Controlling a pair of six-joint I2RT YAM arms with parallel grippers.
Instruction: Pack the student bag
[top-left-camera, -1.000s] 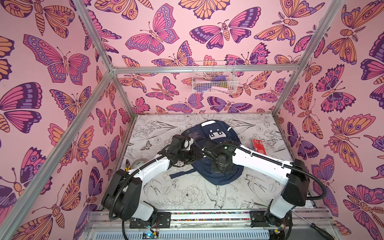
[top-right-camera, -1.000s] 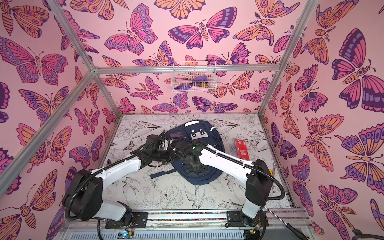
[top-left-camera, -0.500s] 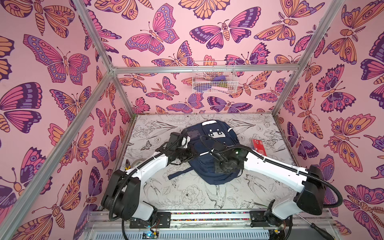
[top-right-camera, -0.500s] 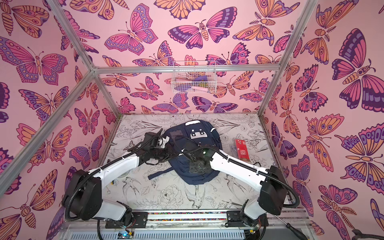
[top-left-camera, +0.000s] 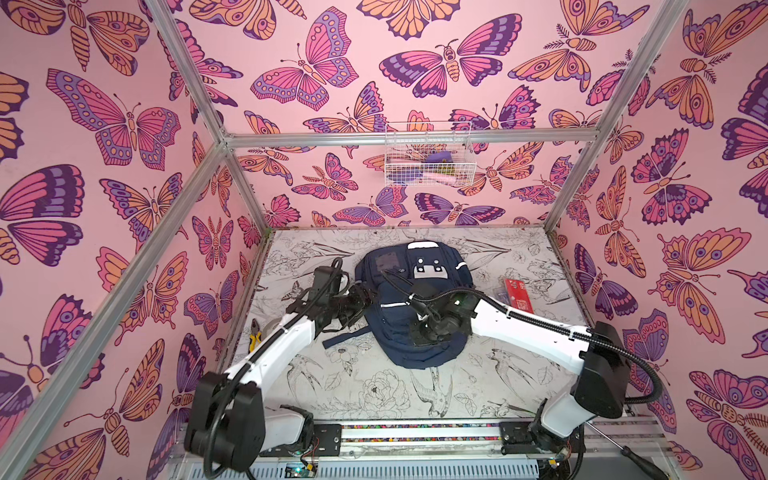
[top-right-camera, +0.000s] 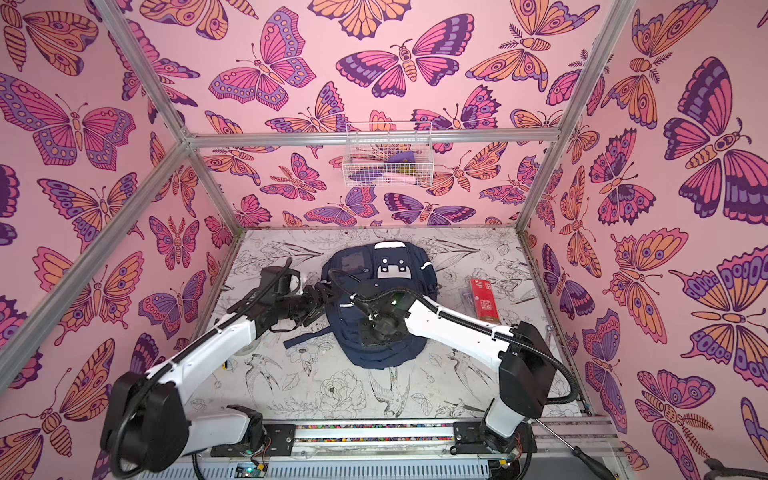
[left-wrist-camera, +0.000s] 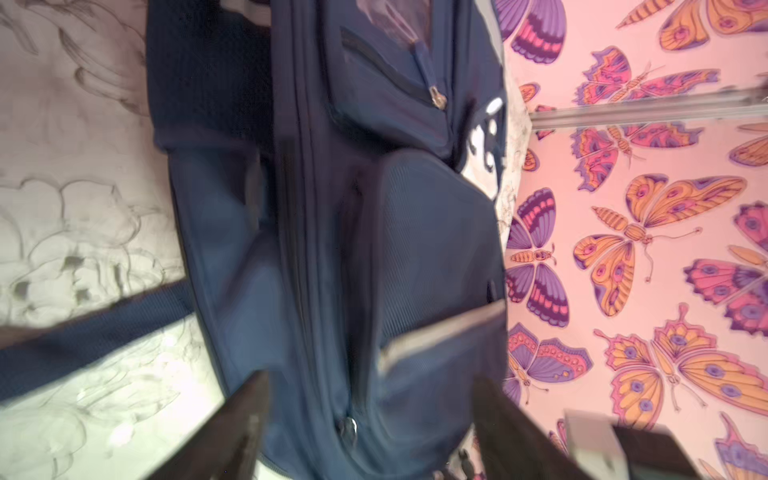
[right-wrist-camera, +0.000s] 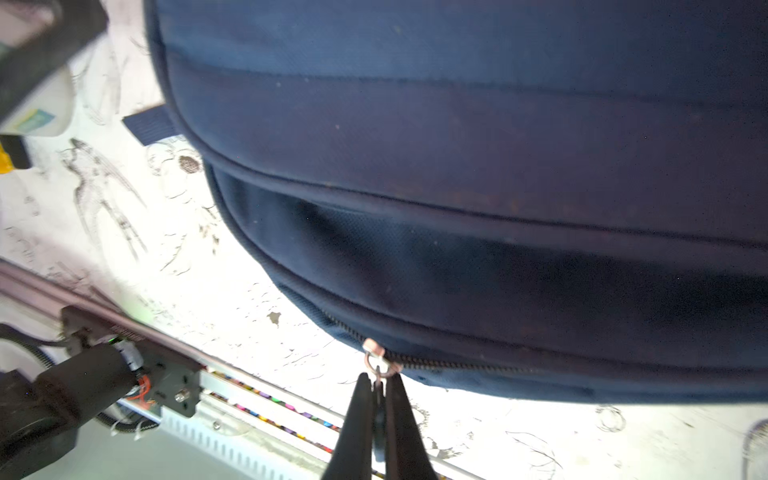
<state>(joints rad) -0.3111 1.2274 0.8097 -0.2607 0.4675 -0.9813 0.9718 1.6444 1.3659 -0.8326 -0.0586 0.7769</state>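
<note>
The student bag (top-left-camera: 419, 286) (top-right-camera: 384, 286), a navy backpack with a white patch, lies flat in the middle of the table in both top views. My left gripper (top-left-camera: 366, 296) (top-right-camera: 323, 293) is at the bag's left side. In the left wrist view it (left-wrist-camera: 370, 377) is open, its fingers (left-wrist-camera: 249, 415) wide apart on either side of the bag's flank (left-wrist-camera: 374, 249). My right gripper (right-wrist-camera: 377, 380) is shut on the metal zipper pull (right-wrist-camera: 376, 359) at the bag's near end (right-wrist-camera: 457, 187). From above, its wrist (top-left-camera: 432, 330) (top-right-camera: 380, 330) hides the jaws.
A red box (top-left-camera: 517, 293) (top-right-camera: 483, 300) lies right of the bag. Yellow-handled pliers (top-left-camera: 254, 334) sit by the left wall. A loose strap (top-left-camera: 345, 336) trails off the bag's left. A wire basket (top-left-camera: 428, 160) hangs on the back wall. A screwdriver (top-left-camera: 640, 457) rests at the front right.
My left gripper has opened and let go of the bag's side. The bag has settled flatter. My right gripper, still shut, moved left along with the bag.
</note>
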